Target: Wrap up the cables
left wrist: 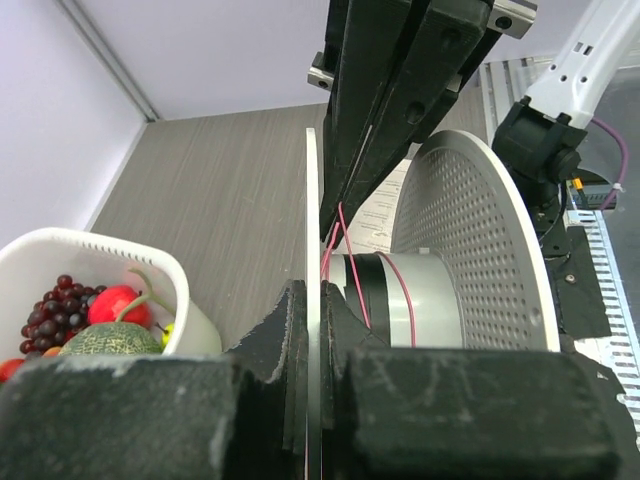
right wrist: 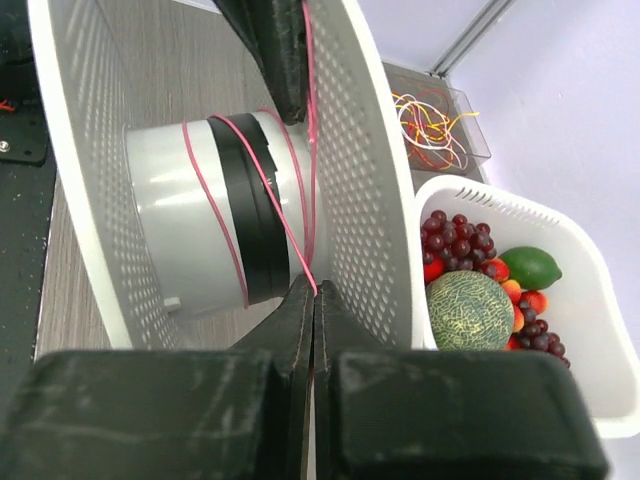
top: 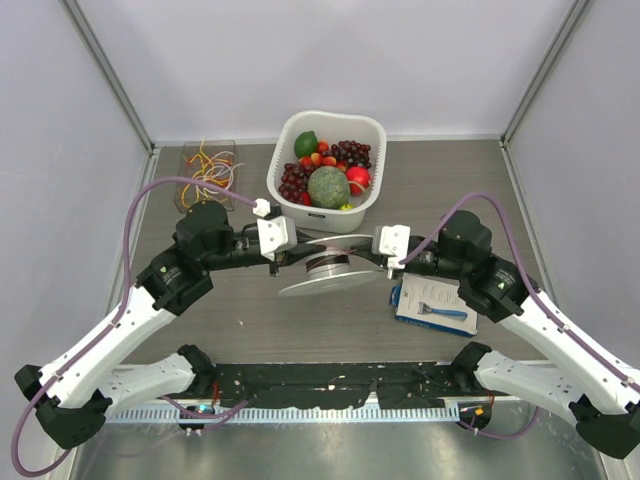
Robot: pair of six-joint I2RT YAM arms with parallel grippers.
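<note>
Grey wood-grain worktop in shot. Beyond the left end effector, a clear tray holds the cables. A white basket of fruit sits past the right end effector, with a blue-and-white packet just beside it. A black mat lies in front of both.

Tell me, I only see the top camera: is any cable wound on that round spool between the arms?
Observer: Yes. The wrist cameras show a thin red cable looped a couple of times around the white hub of the spool.
Operator: Who's holding the cable?
Observer: The right gripper is shut on it, pinching it right at the tips.
</note>
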